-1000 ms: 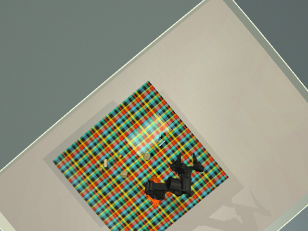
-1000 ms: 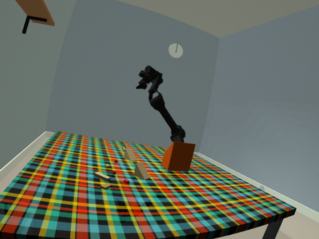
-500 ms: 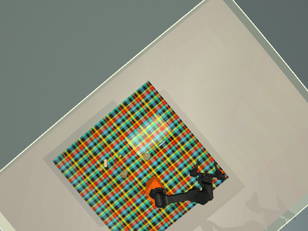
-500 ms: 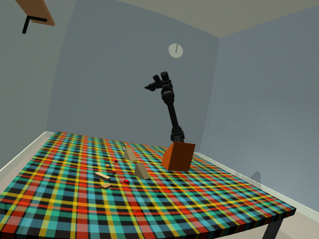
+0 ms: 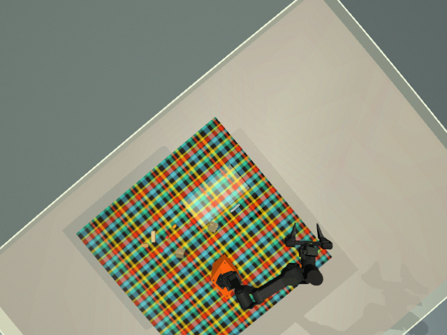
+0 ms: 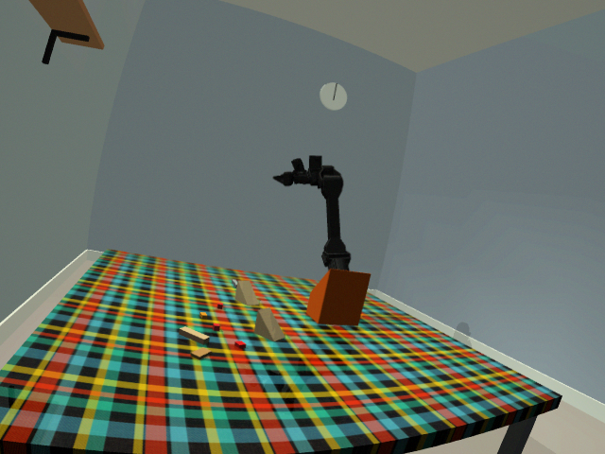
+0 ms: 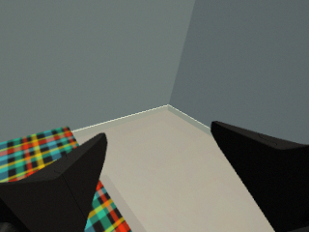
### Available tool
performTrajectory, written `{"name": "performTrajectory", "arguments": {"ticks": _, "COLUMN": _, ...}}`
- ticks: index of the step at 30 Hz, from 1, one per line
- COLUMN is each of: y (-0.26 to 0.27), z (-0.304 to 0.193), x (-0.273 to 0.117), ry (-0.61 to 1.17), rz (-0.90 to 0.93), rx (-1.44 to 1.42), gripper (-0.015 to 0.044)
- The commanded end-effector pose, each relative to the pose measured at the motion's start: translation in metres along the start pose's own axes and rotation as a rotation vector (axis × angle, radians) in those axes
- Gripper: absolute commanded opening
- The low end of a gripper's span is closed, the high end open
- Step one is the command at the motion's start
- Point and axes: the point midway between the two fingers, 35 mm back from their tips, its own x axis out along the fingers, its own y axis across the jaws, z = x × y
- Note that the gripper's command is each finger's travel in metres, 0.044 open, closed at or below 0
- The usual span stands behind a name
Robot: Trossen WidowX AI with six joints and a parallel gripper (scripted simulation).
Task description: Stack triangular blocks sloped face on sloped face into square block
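One tan triangular block stands on the checkered table, near the grey piece. The other tan triangular block stands apart from it, closer to the exterior camera. Each shows a sloped side in the exterior view. My gripper is open and empty, high in the air and well away from both blocks. In the wrist view only the fingers, a table edge, floor and walls show; neither block is in that view.
An orange mount stands at the arm's base. A tan bar, a flat tan piece, an orange cube, several red cubes and a thin grey piece lie around the blocks.
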Motion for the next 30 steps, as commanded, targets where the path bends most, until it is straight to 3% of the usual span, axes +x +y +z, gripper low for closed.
{"name": "performTrajectory", "arguments": {"ticks": 1, "y": -0.003, "z": -0.038, "x": 0.019, "ry": -0.002, "rz": 0.009, "rx": 0.075, "gripper": 0.044}}
{"name": "performTrajectory", "arguments": {"ticks": 7, "y": 0.004, "z": -0.089, "x": 0.049, "ry": 0.034, "rz": -0.008, "rx": 0.159, "gripper": 0.044}}
{"name": "performTrajectory", "arguments": {"ticks": 14, "y": 0.053, "z": -0.16, "x": 0.102, "ry": 0.129, "rz": 0.109, "rx": 0.245, "gripper": 0.044}}
{"name": "performTrajectory", "arguments": {"ticks": 22, "y": 0.15, "z": -0.21, "x": 0.15, "ry": 0.232, "rz": 0.318, "rx": 0.268, "gripper": 0.044}}
{"name": "performTrajectory", "arguments": {"ticks": 30, "y": 0.279, "z": -0.242, "x": 0.176, "ry": 0.338, "rz": 0.603, "rx": 0.224, "gripper": 0.044}}
